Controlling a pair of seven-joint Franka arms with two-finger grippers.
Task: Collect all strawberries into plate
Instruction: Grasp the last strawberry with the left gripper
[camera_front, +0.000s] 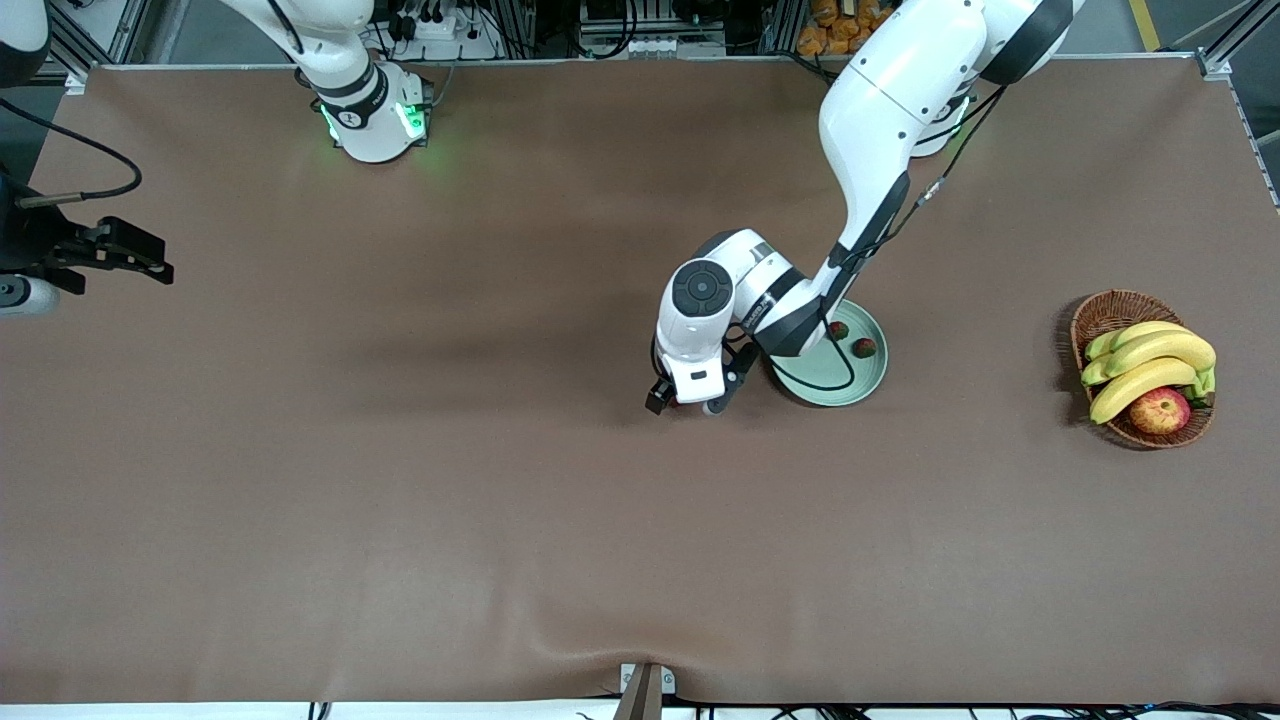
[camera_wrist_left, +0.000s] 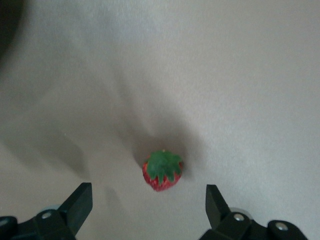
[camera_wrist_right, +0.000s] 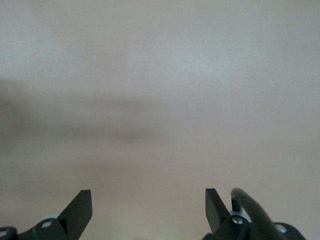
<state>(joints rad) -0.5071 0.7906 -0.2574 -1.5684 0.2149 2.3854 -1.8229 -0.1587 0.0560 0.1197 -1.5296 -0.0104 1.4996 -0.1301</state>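
Note:
The pale green plate (camera_front: 838, 386) lies near the table's middle with two strawberries (camera_front: 838, 330) (camera_front: 864, 347) in it. A third strawberry (camera_wrist_left: 162, 171), red with a green cap, lies on the brown cloth beside the plate, toward the right arm's end. My left gripper (camera_front: 690, 402) (camera_wrist_left: 148, 192) hangs low over that berry, open, with the berry just ahead of the gap between its fingers and touching neither. In the front view the left hand hides this berry. My right gripper (camera_front: 150, 262) (camera_wrist_right: 148, 195) waits open over bare cloth at its own end of the table.
A brown wicker basket (camera_front: 1112, 312) with bananas (camera_front: 1150, 362) and a red-yellow apple (camera_front: 1160, 410) stands at the left arm's end of the table. The left arm's forearm and cable cross over the plate's edge. Brown cloth covers the whole table.

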